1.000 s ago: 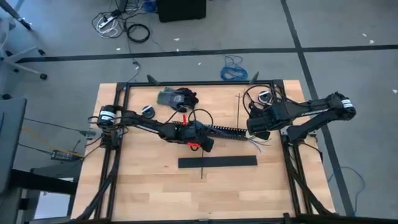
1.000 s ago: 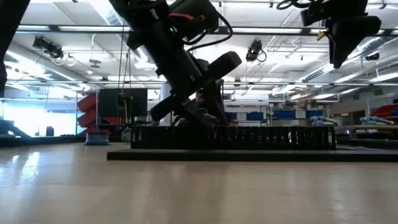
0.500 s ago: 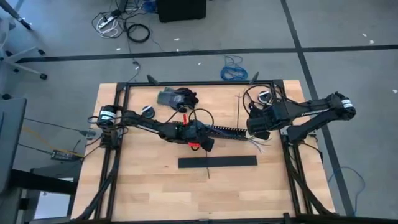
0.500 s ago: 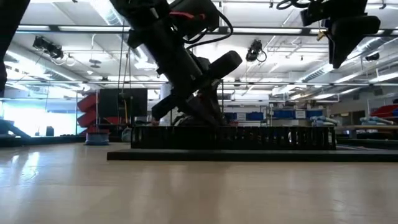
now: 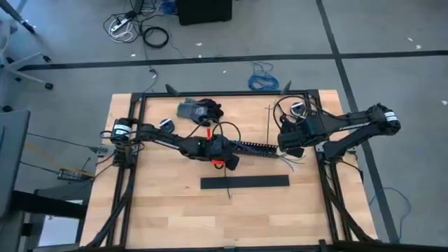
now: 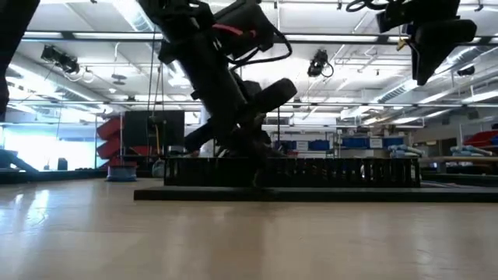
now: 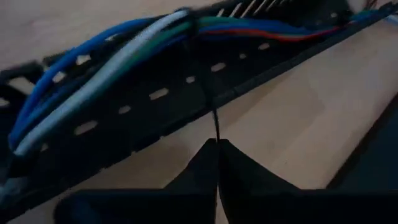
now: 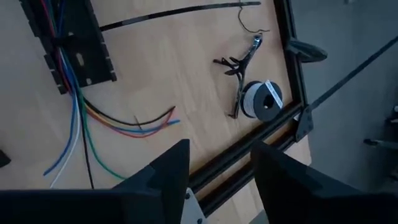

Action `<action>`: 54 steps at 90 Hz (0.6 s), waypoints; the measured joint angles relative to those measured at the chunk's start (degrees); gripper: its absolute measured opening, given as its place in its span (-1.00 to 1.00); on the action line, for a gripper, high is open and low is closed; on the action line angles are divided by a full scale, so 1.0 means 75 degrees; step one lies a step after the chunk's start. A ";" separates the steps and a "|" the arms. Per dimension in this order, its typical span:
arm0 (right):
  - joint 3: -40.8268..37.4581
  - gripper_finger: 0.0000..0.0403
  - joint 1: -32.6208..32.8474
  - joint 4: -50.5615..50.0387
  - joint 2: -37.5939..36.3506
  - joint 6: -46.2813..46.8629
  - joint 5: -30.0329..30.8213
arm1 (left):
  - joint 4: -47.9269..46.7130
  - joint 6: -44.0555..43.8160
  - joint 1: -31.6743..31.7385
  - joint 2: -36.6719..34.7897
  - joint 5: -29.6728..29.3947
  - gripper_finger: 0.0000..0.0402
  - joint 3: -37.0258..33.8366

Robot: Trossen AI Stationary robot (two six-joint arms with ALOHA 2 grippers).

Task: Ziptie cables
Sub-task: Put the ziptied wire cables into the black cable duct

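Note:
The cables [image 7: 112,56], blue, white, green and red wires, lie along a black slotted duct [image 5: 255,147] at mid-table. Their loose ends [image 8: 93,124] fan out past the duct's right end. A thin black ziptie [image 7: 208,93] runs from the bundle to my left gripper [image 7: 217,144], which is shut on it just on the near side of the duct [image 6: 292,171]. Its tail [image 5: 227,187] trails toward the near edge, over a flat black bar [image 5: 245,182]. A second ziptie [image 8: 180,12] lies on the table at the far right. My right gripper [image 8: 217,180] hangs open above the duct's right end. My left gripper pinches the ziptie's strip [image 7: 216,132] between its two shut fingertips, a short way out from the cable bundle. The fingers slant down from the left and near side toward the duct. From the tips the strip runs up to the bundle [image 7: 189,25]. The tail lies behind the gripper, on the flat bar.
Small pliers [image 8: 239,68] and a white spool [image 8: 261,99] lie near the black frame rail at the table's right. A dark glove-like heap [image 5: 203,110] sits at the far middle. Bare wood lies toward the near edge, beyond the flat bar.
My left gripper has tipped and dipped slightly lower by the duct, staying shut on the ziptie. The ziptie's free tail has swung a little right and then back over the flat bar.

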 joint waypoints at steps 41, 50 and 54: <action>0.0000 -0.18 0.0006 0.0000 0.0000 -0.0009 0.0003 | -0.1062 0.0210 0.0049 -0.0070 -0.0194 -1.00 0.0914; 0.0000 -0.17 0.0005 0.0000 0.0000 -0.0012 0.0006 | -0.1425 0.0145 0.0104 -0.0055 -0.0230 -1.00 0.0918; 0.0000 -0.17 0.0003 -0.0002 0.0003 -0.0012 0.0006 | -0.1454 0.0079 0.0111 -0.0038 -0.0230 -1.00 0.0918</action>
